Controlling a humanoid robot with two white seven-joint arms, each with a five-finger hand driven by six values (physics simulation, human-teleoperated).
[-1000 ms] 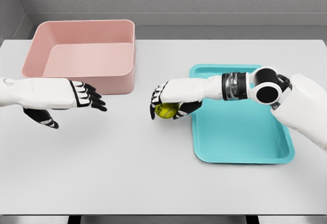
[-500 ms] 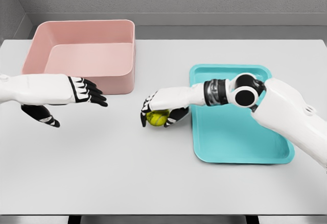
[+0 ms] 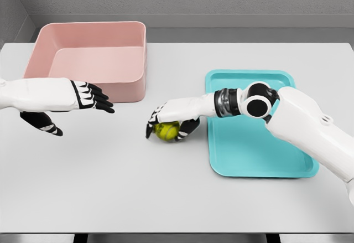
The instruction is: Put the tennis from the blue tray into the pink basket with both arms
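Note:
A yellow-green tennis ball (image 3: 166, 131) is low over the white table, left of the blue tray (image 3: 260, 154). My right hand (image 3: 168, 123) is shut on the ball from above, its arm reaching leftward across the tray. My left hand (image 3: 88, 100) hovers open, fingers pointing right, in front of the pink basket (image 3: 88, 60). A gap of bare table separates the two hands. The basket stands at the back left and holds nothing.
The white table (image 3: 138, 187) runs to a front edge at the bottom of the view. A grey wall stands behind the table's back edge.
My right hand has carried the tennis ball further left, away from the blue tray. My left hand has drifted slightly left and up.

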